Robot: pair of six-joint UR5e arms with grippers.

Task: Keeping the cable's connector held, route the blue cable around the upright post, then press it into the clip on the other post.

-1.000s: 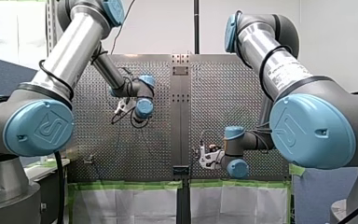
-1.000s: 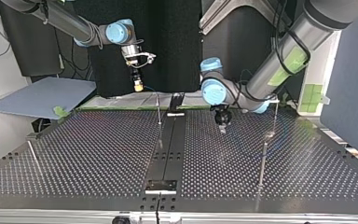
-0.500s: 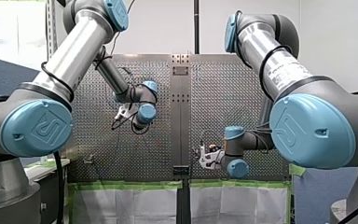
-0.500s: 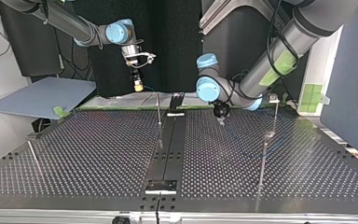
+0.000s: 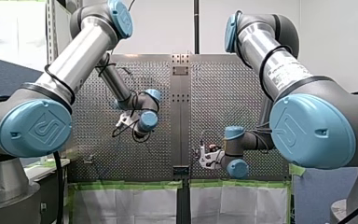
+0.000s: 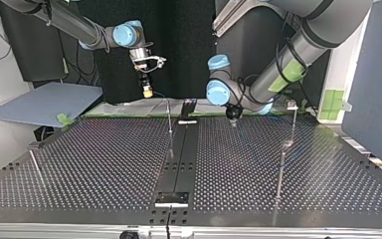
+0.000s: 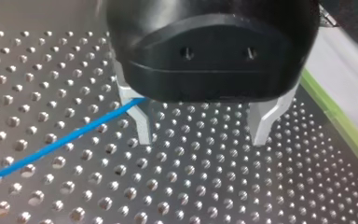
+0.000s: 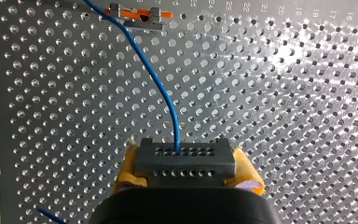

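My right gripper (image 8: 185,164) is shut on the grey connector (image 8: 185,157), gripped between its yellow pads. From the connector the blue cable (image 8: 161,86) runs ahead over the perforated table to a small fixture with an orange part (image 8: 137,13). In the top view this gripper (image 6: 147,92) hangs above the table's far edge, left of the thin upright post (image 6: 169,117). My left gripper (image 7: 200,137) is open just above the table, nothing between its metal fingers (image 7: 142,126). The cable (image 7: 60,142) lies outside one finger. In the top view it (image 6: 234,118) stands right of the centre rail.
Two more thin posts stand at the top view's right (image 6: 280,169) (image 6: 294,119), the farther one with a small fitting on top (image 6: 292,105). Another short post (image 6: 35,167) leans at the left. A black rail (image 6: 179,159) runs down the table's middle.
My left arm has swung toward the table's near edge in the front view, down and to the right, carrying its open gripper low over the table. My right arm has stayed still.
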